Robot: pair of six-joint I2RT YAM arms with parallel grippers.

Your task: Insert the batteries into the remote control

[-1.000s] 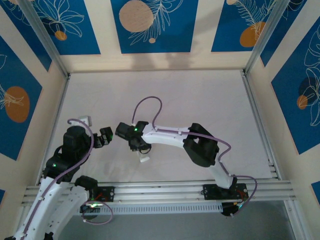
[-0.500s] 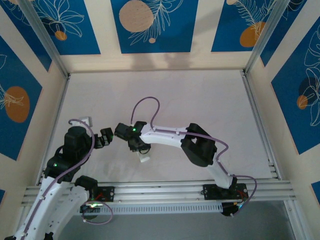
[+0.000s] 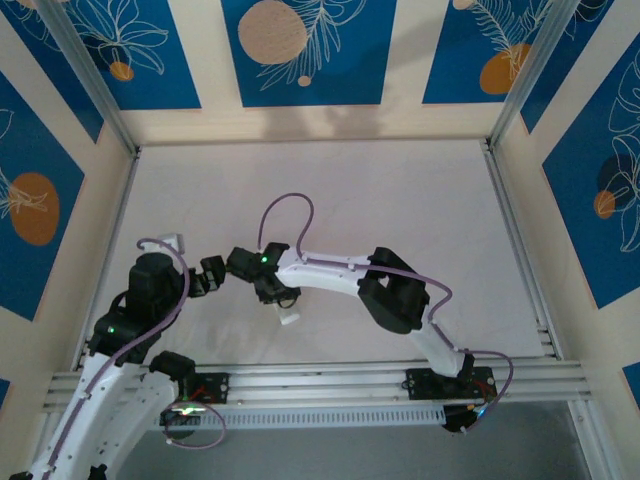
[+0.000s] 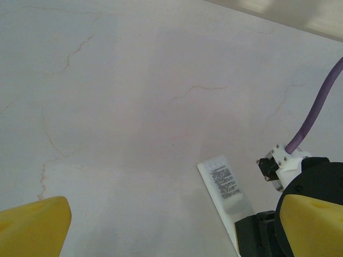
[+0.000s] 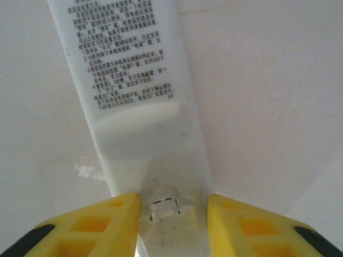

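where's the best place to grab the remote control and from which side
I'd take the remote control across its narrow width, pinching the two long straight edges near the clip end, coming straight down from above. It lies flat, back face up, on the table, so the broad faces offer no purchase; the right claw straddles that end.

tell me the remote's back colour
The remote control is white with black print; right wrist view.

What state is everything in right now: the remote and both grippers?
remote control: lying flat, printed back facing up.
left gripper: open wide, holding nothing.
right gripper: straddling the remote control's near end; unclear whether it grips.
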